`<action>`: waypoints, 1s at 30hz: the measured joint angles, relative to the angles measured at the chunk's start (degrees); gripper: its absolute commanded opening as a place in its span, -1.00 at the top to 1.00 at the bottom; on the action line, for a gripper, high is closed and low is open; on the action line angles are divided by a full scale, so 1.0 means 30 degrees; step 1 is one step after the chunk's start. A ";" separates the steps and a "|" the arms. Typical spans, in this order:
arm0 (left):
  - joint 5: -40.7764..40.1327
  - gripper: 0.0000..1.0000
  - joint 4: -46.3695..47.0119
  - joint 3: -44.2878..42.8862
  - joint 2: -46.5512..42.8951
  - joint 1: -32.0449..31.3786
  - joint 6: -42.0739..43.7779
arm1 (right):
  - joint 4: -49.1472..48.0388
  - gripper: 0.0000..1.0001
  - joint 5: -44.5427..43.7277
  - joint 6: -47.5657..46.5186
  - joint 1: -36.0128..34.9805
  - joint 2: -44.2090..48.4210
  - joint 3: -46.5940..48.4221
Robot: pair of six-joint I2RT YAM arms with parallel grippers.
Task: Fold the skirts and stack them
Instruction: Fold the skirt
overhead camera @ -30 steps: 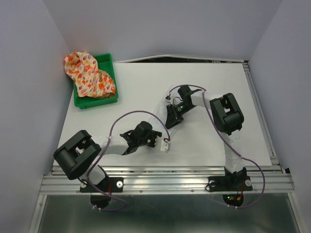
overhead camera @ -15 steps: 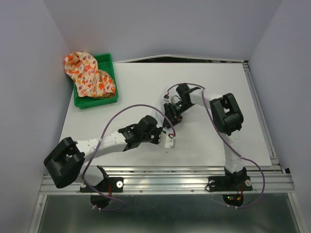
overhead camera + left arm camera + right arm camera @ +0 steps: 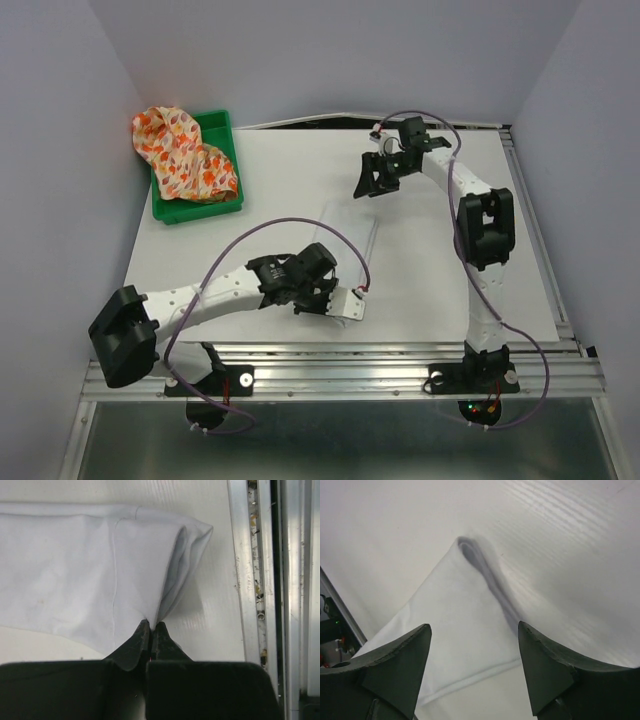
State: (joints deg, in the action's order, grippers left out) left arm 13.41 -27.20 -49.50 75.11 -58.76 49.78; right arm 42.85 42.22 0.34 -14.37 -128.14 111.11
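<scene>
**1. Printed skirt** [image 3: 180, 150]. Soft cream cloth with an orange, red and yellow leaf print. It is heaped in loose crumples inside the green tray [image 3: 195, 213] and spills over the tray's far-left rim. It is unfolded and untouched, so it probably waits its turn.

**2. Green tray.** Rigid plastic, rectangular, with raised walls. Used as the landmark for all entries here.

**3. Left gripper** [image 3: 151, 627]. Well right of the tray and closer to the arm bases. The jaws are clenched on an edge of the white skirt [image 3: 348, 245], and thin fabric fans out from the pinch in a pleat. This narrow grip probably lets the arm drag or lift that edge over for a fold.

**4. White skirt.** Plain, thin and matte. It lies right of the tray, well apart, mostly flat on the table [image 3: 270, 190], running from the pinch toward the far side. The end by the pinch bulges into a soft open loop, and a stitched seam shows along one panel. From above it is hard to tell from the white surface.

**5. Right gripper** [image 3: 473, 630]. Farthest right of the tray and about level with it. The jaws are spread wide and hold nothing, and it hovers over the skirt's far corner, where a small ridge stands up. With this end free, the other arm can probably move the cloth unopposed.

**6. Table.** White, finely ribbed sheet with a metal rail [image 3: 240, 580] along the near edge.
</scene>
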 measured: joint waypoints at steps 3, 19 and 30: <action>0.0656 1.00 -0.1239 -0.1304 0.0007 -0.0044 -0.0911 | -0.0029 -0.43 -0.0299 -0.0248 0.0051 -0.1086 0.0911; 0.1690 1.00 -0.4044 -0.5559 0.2171 0.0146 -0.1931 | -0.0823 0.17 0.2055 -0.1268 -0.1290 -0.2127 -0.2681; 0.0612 1.00 -0.3723 -0.8772 0.4889 0.1421 -0.0648 | -0.0896 0.18 0.4109 -0.1836 -0.1865 -0.1188 -0.5493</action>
State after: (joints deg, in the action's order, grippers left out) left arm 15.25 -38.37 -75.81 89.78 -54.50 47.83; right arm 40.16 54.54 -5.17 -19.97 -131.70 94.63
